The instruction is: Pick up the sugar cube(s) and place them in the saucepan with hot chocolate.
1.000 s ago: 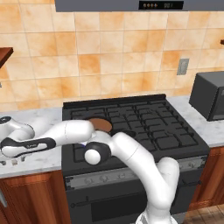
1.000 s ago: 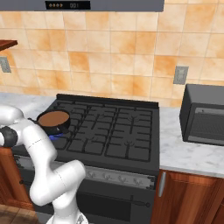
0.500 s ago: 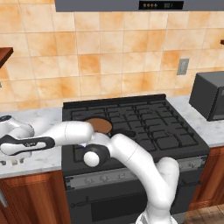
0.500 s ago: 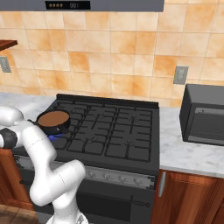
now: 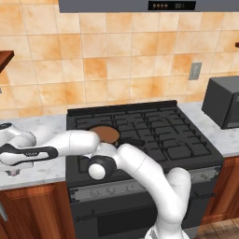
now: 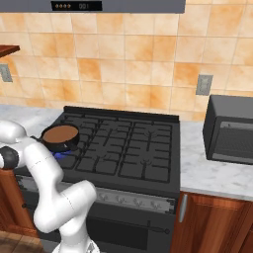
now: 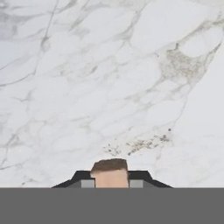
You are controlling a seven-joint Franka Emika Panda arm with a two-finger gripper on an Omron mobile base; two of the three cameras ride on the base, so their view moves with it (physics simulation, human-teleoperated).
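Marble fills the hand view, and low in the centre of the frame our gripper (image 7: 111,181) now sits pinched on the sugar cube (image 7: 110,173), a pale tan block wedged between the two dark fingertips (image 7: 82,178). A second ago the claw stood wide; it has since snapped nearly shut, and the cube in its bite tells us why the fingers stop short of meeting. We read this as the grasp made, with the lift not yet begun, for the white veined counter (image 7: 109,78) lies close under the hand.

At the far left of the left base view our arm reaches out over the countertop (image 5: 46,170), the hand low at the frame's left edge. The saucepan with hot chocolate (image 5: 105,135) waits on the black stove (image 5: 154,135) right of it, brown surface smooth, near the middle of the frame; in the right base view the same pan (image 6: 60,134) sits at left centre over a front burner. The base views match those of a second ago, so neither the pan nor the base has moved.

We judge the next leg to be a rise clear of the marble and a swing rightward to the pan. So small a cube could slip free if the grip is off-centre.
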